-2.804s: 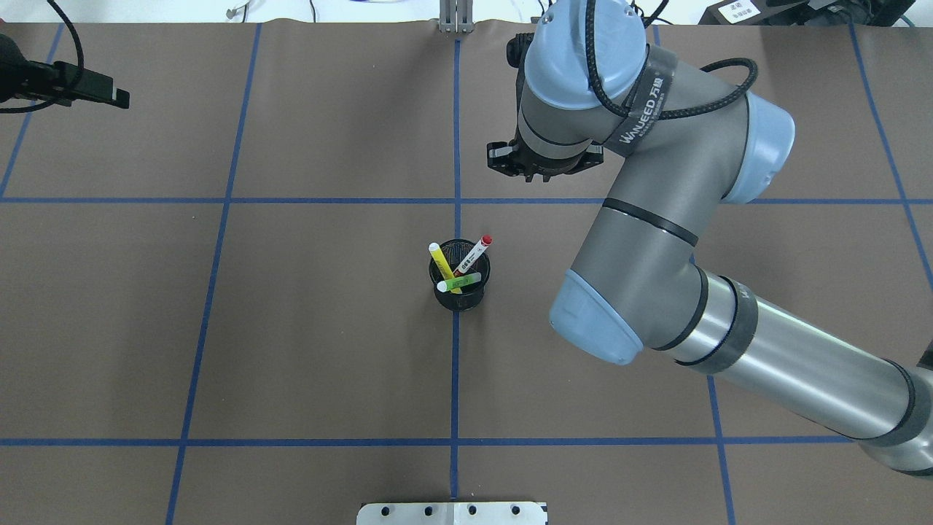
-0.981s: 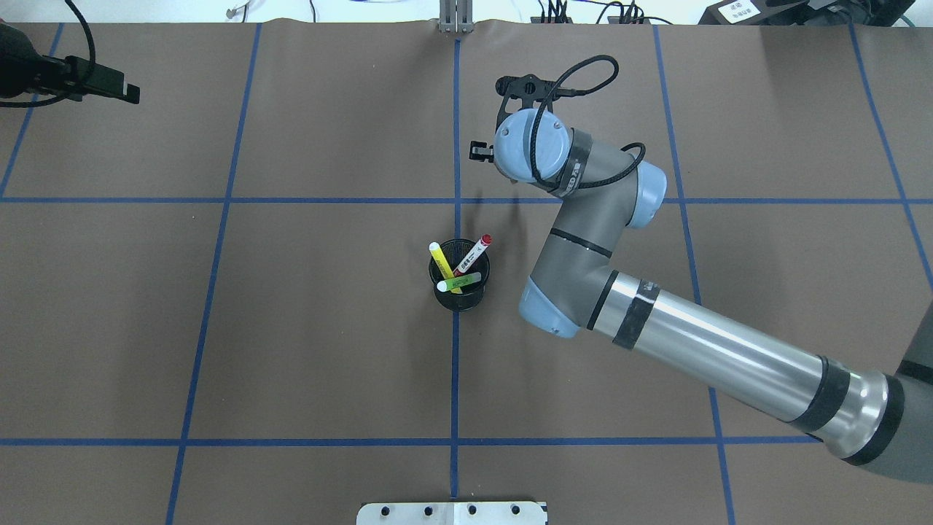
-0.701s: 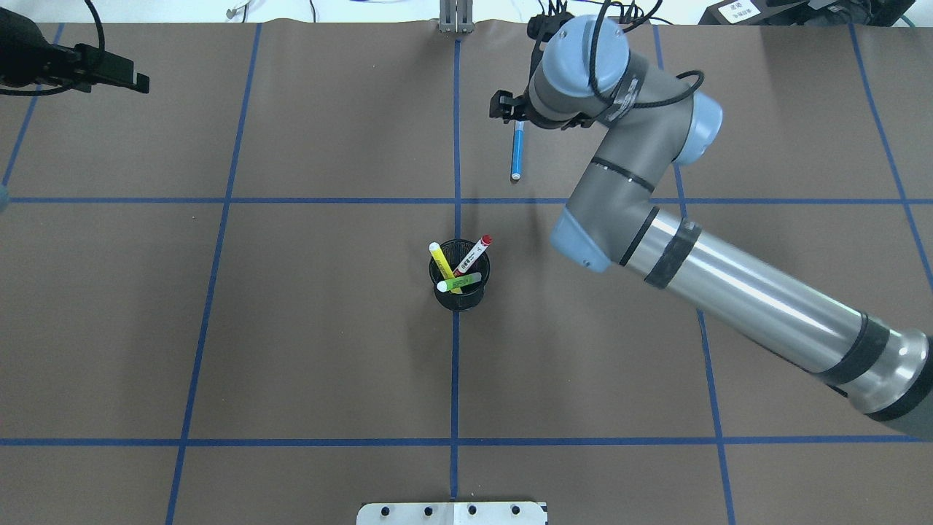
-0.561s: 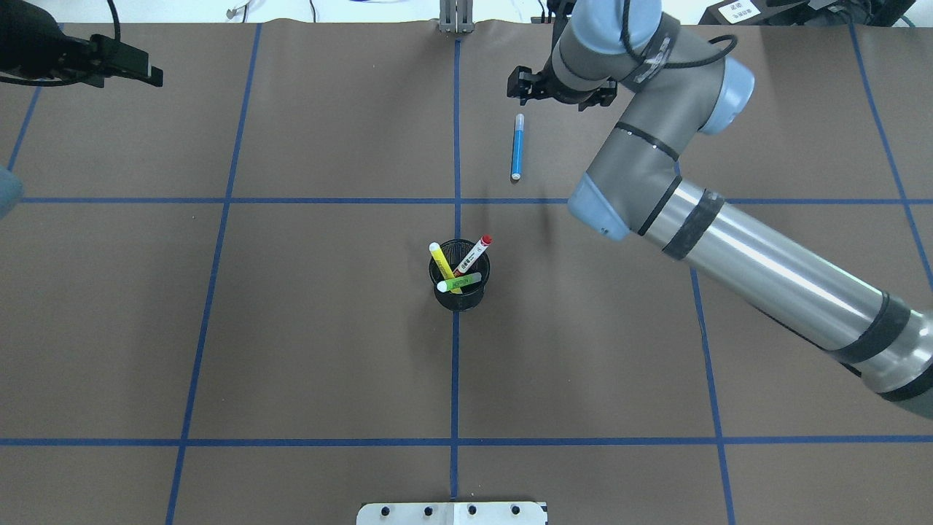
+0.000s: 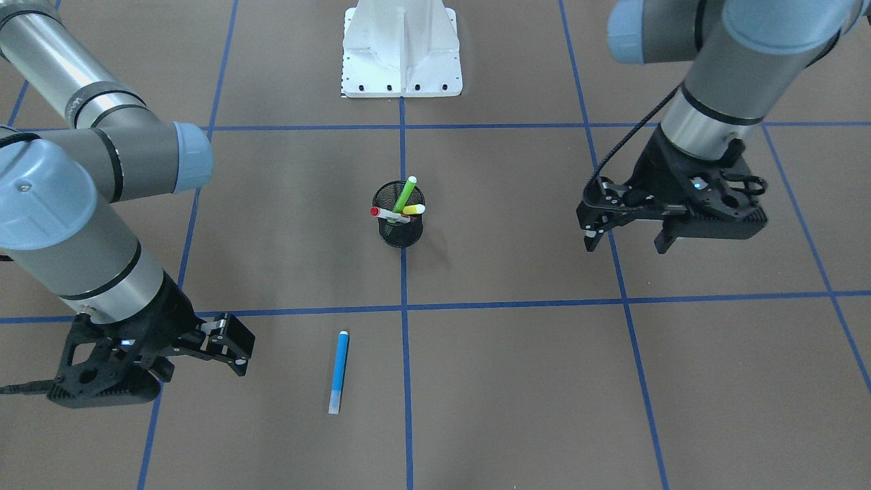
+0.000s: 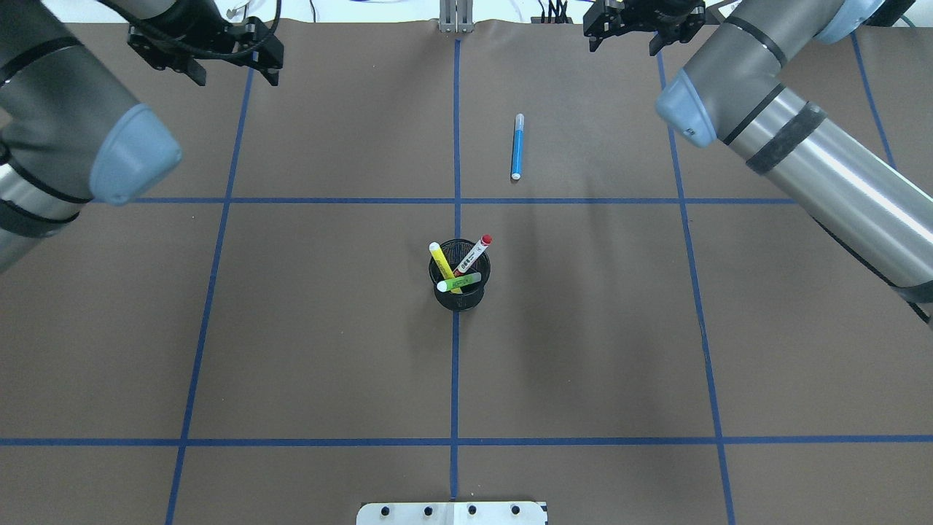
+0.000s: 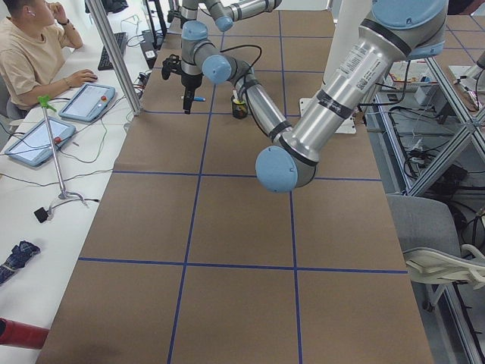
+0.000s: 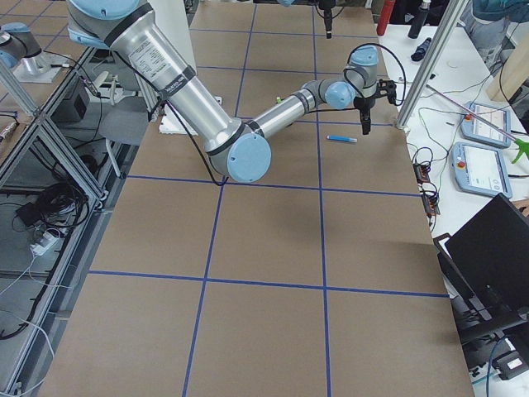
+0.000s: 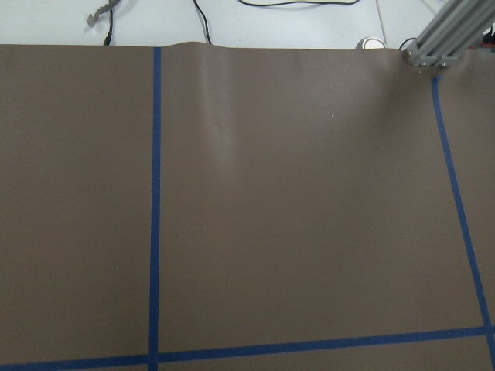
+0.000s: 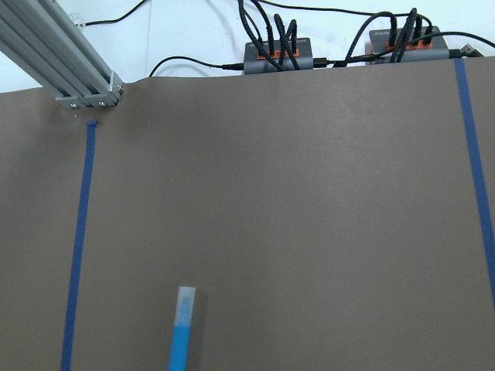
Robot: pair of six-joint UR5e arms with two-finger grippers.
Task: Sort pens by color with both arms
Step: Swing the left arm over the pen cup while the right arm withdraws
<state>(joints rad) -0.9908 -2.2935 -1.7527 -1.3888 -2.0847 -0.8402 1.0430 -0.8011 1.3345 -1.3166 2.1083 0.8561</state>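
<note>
1. Closest to the robot is the white base (image 6: 452,512), at the edge of the brown counter (image 6: 328,350).
2. Blue tape lines (image 6: 291,442) cut the counter into squares.
3. In the middle of the counter, right on the middle line, stands a black cup (image 6: 461,300).
4. Three pens lean in the cup. The yellow pen (image 6: 441,264) tips to the robot's left. The white pen (image 6: 474,254) has a red cap and tips away and to the right. The green pen (image 6: 459,281) lies low across the other two.
5. Farther out, just past the next cross line, the blue pen (image 6: 517,146) lies flat on the counter. It is just right of the middle line and runs the same way as that line. Its pale cap end points away from the robot. It is apart from both tools.
6. Farther out again, the right tool (image 6: 623,45) hangs over the far edge of the counter. It is past the blue pen and off to the right of it. Its jaws are wide apart and hold nothing.
7. The left tool (image 6: 237,73) hangs near the far edge too, over on the left side. Its jaws are wide apart and hold nothing. It is well apart from all the pens.
8. Past the far edge, black cables (image 10: 271,31) plug into grey boxes (image 10: 278,56). A person (image 7: 30,53) sits at a desk there.
</note>
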